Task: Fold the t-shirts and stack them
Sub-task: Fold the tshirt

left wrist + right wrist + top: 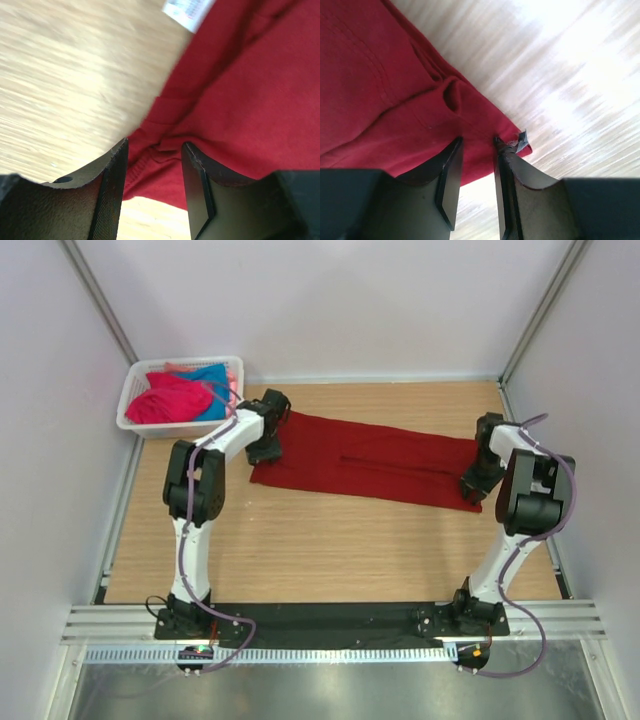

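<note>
A dark red t-shirt point(370, 465) lies on the wooden table as a long folded strip running left to right. My left gripper point(265, 447) is at its left end. In the left wrist view the left gripper point(154, 146) stands open, its jaws straddling a bunched hem of the red t-shirt point(250, 100), whose white neck label point(187, 10) shows beyond. My right gripper point(478, 485) is at the right end. In the right wrist view the right gripper point(477, 140) has its jaws a little apart over the corner of the red t-shirt point(370, 75), which lies flat.
A white lattice basket point(135, 390) stands at the far left corner and holds a bright pink t-shirt point(165, 400) and a turquoise t-shirt point(212, 380). White walls close in the table on three sides. Bare wood point(340, 550) shows between the red shirt and the arm bases.
</note>
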Controlling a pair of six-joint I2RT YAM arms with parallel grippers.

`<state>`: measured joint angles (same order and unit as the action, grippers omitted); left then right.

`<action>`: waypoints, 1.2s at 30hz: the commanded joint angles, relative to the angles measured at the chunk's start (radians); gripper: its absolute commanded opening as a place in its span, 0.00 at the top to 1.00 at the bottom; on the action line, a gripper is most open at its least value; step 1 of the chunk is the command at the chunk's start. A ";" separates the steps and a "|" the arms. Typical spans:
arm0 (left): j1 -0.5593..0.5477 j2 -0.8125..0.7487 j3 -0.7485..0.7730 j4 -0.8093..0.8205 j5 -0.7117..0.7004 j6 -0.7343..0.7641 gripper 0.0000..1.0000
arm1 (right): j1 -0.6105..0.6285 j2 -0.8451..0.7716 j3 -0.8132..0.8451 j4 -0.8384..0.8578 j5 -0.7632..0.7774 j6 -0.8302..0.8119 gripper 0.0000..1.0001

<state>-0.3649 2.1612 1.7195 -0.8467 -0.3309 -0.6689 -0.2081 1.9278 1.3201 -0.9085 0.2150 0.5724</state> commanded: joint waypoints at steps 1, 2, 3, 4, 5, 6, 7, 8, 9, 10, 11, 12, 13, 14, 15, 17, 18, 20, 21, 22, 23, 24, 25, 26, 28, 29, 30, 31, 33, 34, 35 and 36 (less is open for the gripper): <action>0.024 0.037 0.069 -0.040 -0.092 0.026 0.52 | 0.009 -0.099 -0.099 0.020 0.047 0.087 0.62; 0.026 0.057 0.084 -0.048 -0.092 0.028 0.52 | 0.009 -0.118 -0.122 0.020 0.055 0.099 0.62; 0.029 0.064 0.121 -0.051 -0.103 0.031 0.51 | 0.009 -0.165 -0.162 0.004 0.066 0.118 0.62; 0.030 0.072 0.138 -0.046 -0.105 0.054 0.51 | 0.009 -0.191 -0.180 -0.009 0.078 0.151 0.62; 0.030 0.080 0.162 -0.045 -0.109 0.063 0.50 | 0.009 -0.225 -0.223 -0.015 0.073 0.168 0.62; 0.040 0.097 0.192 -0.055 -0.114 0.069 0.50 | 0.009 -0.254 -0.243 -0.026 0.067 0.181 0.62; 0.044 0.098 0.259 -0.081 -0.112 0.072 0.50 | 0.009 -0.316 -0.258 -0.030 0.058 0.205 0.62; 0.049 0.098 0.285 -0.089 -0.108 0.078 0.49 | 0.009 -0.343 -0.271 -0.035 0.046 0.211 0.62; 0.053 0.082 0.305 -0.094 -0.102 0.084 0.49 | 0.010 -0.366 -0.268 -0.050 0.047 0.213 0.62; 0.053 0.069 0.331 -0.094 -0.086 0.091 0.48 | 0.010 -0.400 -0.257 -0.056 0.047 0.213 0.61; 0.052 0.052 0.334 -0.098 -0.076 0.095 0.48 | 0.010 -0.404 -0.224 -0.059 0.047 0.198 0.60; 0.050 0.016 0.331 -0.100 -0.060 0.094 0.47 | 0.010 -0.400 -0.191 -0.064 0.049 0.184 0.59; 0.049 -0.009 0.319 -0.095 -0.045 0.089 0.47 | 0.010 -0.389 -0.156 -0.078 0.050 0.175 0.59; 0.040 -0.030 0.275 -0.089 -0.015 0.081 0.47 | 0.010 -0.344 -0.081 -0.088 0.046 0.152 0.59; 0.034 -0.052 0.244 -0.080 -0.002 0.077 0.47 | 0.016 -0.320 -0.043 -0.086 0.015 0.132 0.58; 0.017 -0.119 0.131 -0.016 0.074 0.055 0.47 | 0.035 -0.230 0.072 -0.069 -0.008 0.069 0.58; 0.012 -0.136 0.093 0.013 0.108 0.048 0.47 | 0.047 -0.201 0.111 -0.063 -0.012 0.049 0.57; 0.006 -0.161 0.025 0.087 0.159 0.025 0.47 | 0.073 -0.106 0.218 -0.030 -0.064 -0.012 0.56; 0.003 -0.158 -0.009 0.104 0.189 0.012 0.47 | 0.078 -0.070 0.256 -0.027 -0.074 -0.049 0.56; 0.001 -0.138 -0.012 0.116 0.197 0.005 0.47 | 0.091 -0.044 0.287 -0.020 -0.101 -0.069 0.56; 0.001 -0.123 -0.011 0.120 0.202 0.002 0.47 | 0.095 0.008 0.336 -0.004 -0.124 -0.092 0.55; 0.003 -0.107 0.009 0.117 0.204 0.000 0.47 | 0.098 0.032 0.361 -0.004 -0.135 -0.118 0.55; 0.001 -0.086 0.021 0.120 0.202 0.000 0.47 | 0.099 0.057 0.382 -0.006 -0.131 -0.126 0.55; 0.003 -0.051 0.037 0.120 0.196 0.000 0.47 | 0.099 0.083 0.411 -0.007 -0.126 -0.134 0.55; 0.001 -0.003 0.084 0.126 0.175 0.003 0.47 | 0.098 0.140 0.424 -0.006 -0.085 -0.141 0.55; 0.003 0.046 0.104 0.126 0.168 0.006 0.47 | 0.093 0.155 0.423 -0.003 -0.080 -0.141 0.55; 0.003 0.069 0.148 0.123 0.153 0.009 0.47 | 0.090 0.172 0.415 0.002 -0.078 -0.141 0.55; 0.003 0.089 0.169 0.121 0.147 0.017 0.47 | 0.087 0.172 0.384 0.009 -0.063 -0.132 0.56; 0.001 0.143 0.210 0.123 0.136 0.020 0.47 | 0.076 0.162 0.340 0.042 -0.052 -0.120 0.56; 0.001 0.158 0.242 0.132 0.138 0.029 0.46 | 0.073 0.155 0.318 0.048 -0.043 -0.105 0.56; 0.001 0.182 0.258 0.142 0.141 0.034 0.46 | 0.062 0.148 0.267 0.068 -0.033 -0.092 0.57; 0.003 0.198 0.273 0.165 0.141 0.038 0.46 | 0.055 0.142 0.236 0.080 -0.032 -0.083 0.57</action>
<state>-0.3691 2.3112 1.9331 -0.7578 -0.1806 -0.6460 -0.1326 2.1105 1.6215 -0.8631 0.1486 0.4732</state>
